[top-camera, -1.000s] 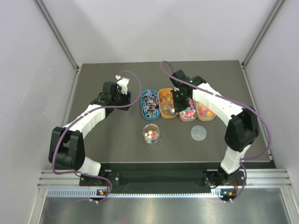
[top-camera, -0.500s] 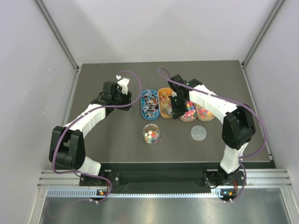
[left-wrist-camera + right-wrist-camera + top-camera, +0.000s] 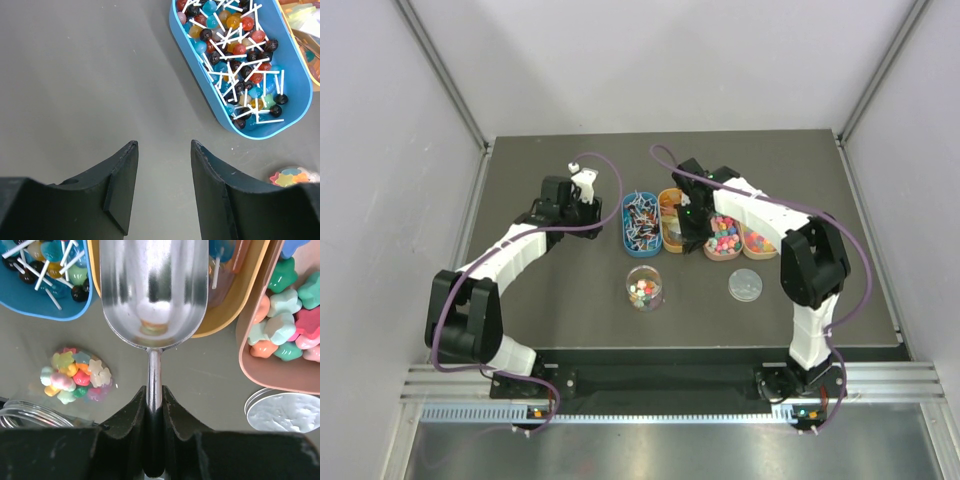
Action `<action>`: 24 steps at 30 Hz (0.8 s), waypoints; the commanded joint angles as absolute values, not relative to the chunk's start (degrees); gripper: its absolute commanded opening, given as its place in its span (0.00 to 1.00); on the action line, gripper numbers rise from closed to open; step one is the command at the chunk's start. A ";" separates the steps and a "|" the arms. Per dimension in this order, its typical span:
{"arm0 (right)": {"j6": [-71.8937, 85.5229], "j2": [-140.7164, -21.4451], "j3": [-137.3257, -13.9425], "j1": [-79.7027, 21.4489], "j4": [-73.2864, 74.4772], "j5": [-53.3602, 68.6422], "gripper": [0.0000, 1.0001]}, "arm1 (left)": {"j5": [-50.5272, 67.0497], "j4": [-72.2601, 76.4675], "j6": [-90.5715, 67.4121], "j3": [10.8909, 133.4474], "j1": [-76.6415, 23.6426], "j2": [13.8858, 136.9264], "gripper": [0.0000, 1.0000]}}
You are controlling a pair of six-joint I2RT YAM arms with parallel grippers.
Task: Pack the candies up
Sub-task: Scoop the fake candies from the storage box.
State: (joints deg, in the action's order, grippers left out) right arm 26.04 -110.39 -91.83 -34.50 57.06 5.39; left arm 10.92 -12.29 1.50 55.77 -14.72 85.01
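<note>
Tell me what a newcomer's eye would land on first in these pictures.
The shiny metal scoop, gripped by its handle in the right end effector, hangs over the near end of the orange oval tray at mid-table. Next come the colours: lollipops heaped in the blue oval plastic tray, and pastel star candies in the clear round jar nearer the arms.

Right gripper [image 3: 154, 401], clamped on metal scoop [image 3: 154, 290], is shifted left from just right of the orange tray [image 3: 242, 302] to over it. Scoop bowl is now placed above the orange tray's near end. Right elbow [image 3: 810, 262] is swung left, nearer the orange tray.
</note>
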 commanded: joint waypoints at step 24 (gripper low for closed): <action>22.06 -111.01 -85.78 -33.22 42.80 5.45 0.00 | 13.18 -10.90 0.26 56.60 -14.85 85.34 0.51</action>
